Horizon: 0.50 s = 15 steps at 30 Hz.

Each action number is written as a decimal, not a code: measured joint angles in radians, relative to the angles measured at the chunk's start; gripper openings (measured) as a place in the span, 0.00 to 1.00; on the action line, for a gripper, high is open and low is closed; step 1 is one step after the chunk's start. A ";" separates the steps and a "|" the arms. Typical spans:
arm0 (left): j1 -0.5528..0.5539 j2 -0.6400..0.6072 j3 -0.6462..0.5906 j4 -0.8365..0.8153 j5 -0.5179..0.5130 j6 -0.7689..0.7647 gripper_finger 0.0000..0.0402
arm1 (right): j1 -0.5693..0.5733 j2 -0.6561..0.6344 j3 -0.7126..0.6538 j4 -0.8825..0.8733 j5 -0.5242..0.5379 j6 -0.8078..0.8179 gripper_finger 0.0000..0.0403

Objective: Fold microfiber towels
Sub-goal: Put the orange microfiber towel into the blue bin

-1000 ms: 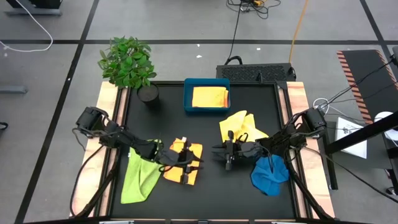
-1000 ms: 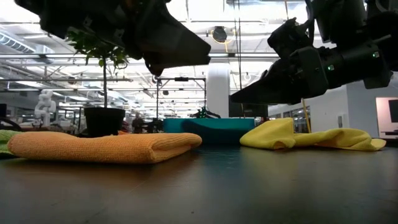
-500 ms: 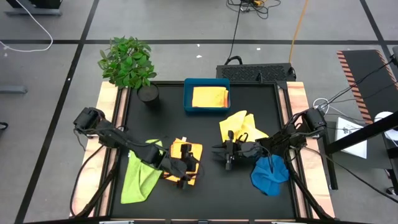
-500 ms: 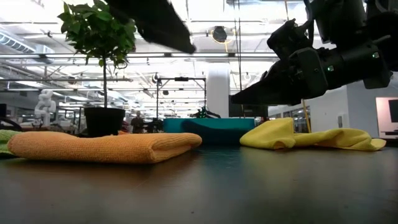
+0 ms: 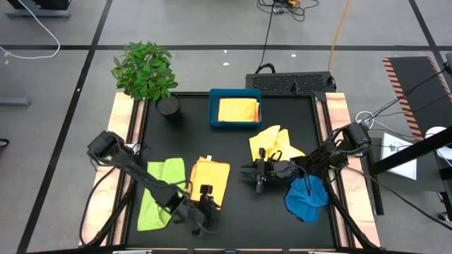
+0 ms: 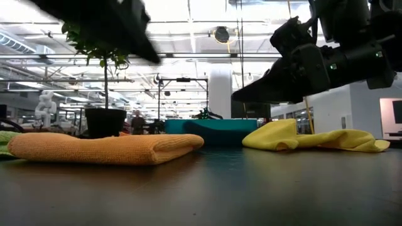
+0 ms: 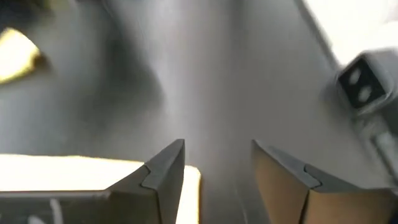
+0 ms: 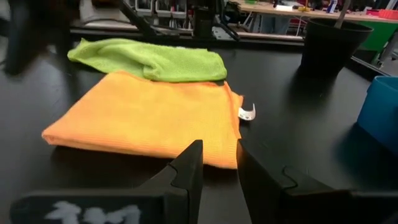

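While the folded orange towel [image 5: 208, 181] lies flat at the front middle of the black table [image 5: 233, 144], the left gripper [image 5: 203, 215] hangs just past its near edge, fingers spread, nothing held; lime green towel [image 5: 159, 192] just beside orange, on its left; right gripper [image 5: 258, 174] sits between orange and pale yellow towel [image 5: 275, 143], fingers [image 8: 189, 163] slightly parted, empty; blue towel [image 5: 306, 197] under the right arm; golden yellow towel [image 5: 239, 111] in teal tray [image 5: 212, 106]; potted plant [image 5: 146, 73] at back left; right wrist view shows a white tag [image 8: 247, 112] at orange's edge; low view hides blue.
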 joint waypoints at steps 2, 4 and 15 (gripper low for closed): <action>0.000 0.035 0.012 -0.043 0.037 -0.022 0.45 | 0.000 0.000 0.000 0.008 0.000 0.000 0.23; 0.001 0.048 0.029 -0.093 0.048 -0.034 0.44 | 0.000 0.000 0.000 0.023 0.000 0.000 0.23; 0.024 0.152 0.099 -0.120 0.057 0.011 0.45 | 0.000 0.000 0.000 0.020 0.000 0.027 0.23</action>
